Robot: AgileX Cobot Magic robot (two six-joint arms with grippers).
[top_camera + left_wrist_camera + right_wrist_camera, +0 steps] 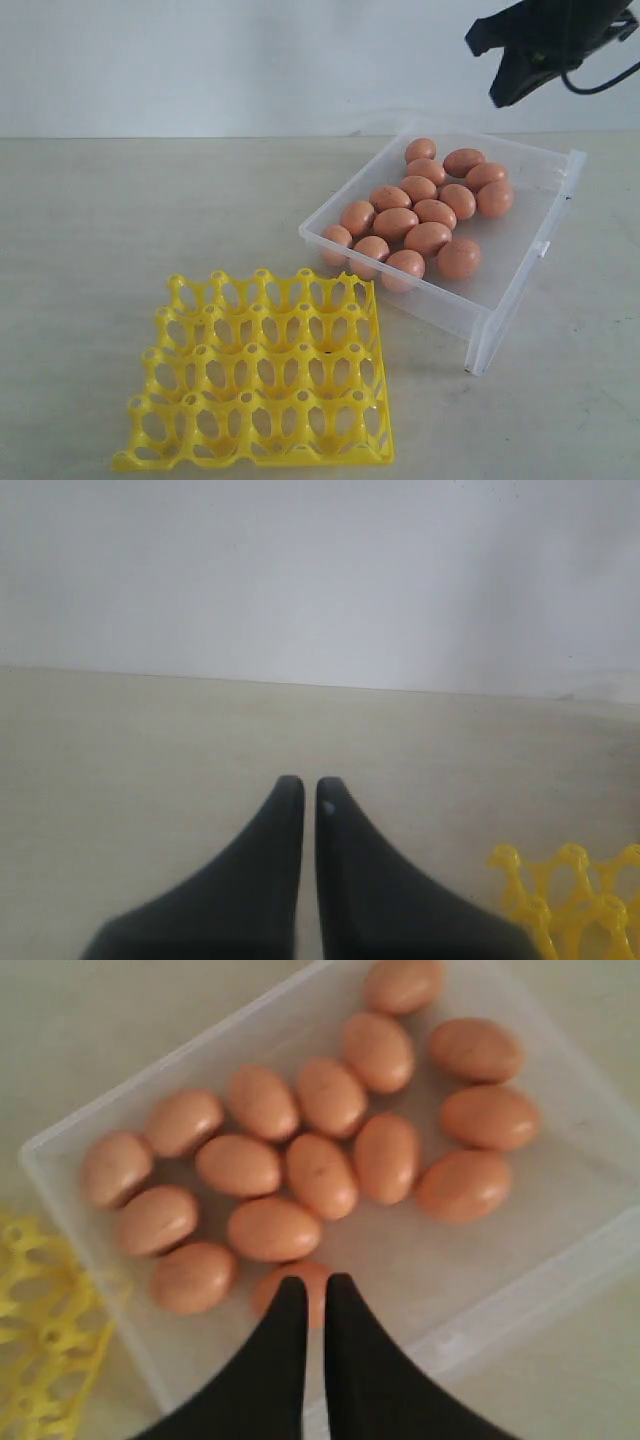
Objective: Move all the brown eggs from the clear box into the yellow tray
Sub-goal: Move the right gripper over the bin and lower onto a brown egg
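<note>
Yellow tray (252, 350) nearest; brown eggs (396, 222) in clear box (520, 255); left gripper (310, 783) and right gripper (308, 1282) both closed.

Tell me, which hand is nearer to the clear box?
Right. The right hand hangs over the clear box; the left hand sits near a corner of the yellow tray, the box at the edge of its view.

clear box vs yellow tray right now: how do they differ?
The clear box is translucent with solid low walls; the yellow tray is an opaque open lattice of cups. The clear box holds the brown eggs; the yellow tray's cups are empty. The clear box looks larger than the yellow tray. Both are rectangular and rest on the table.
</note>
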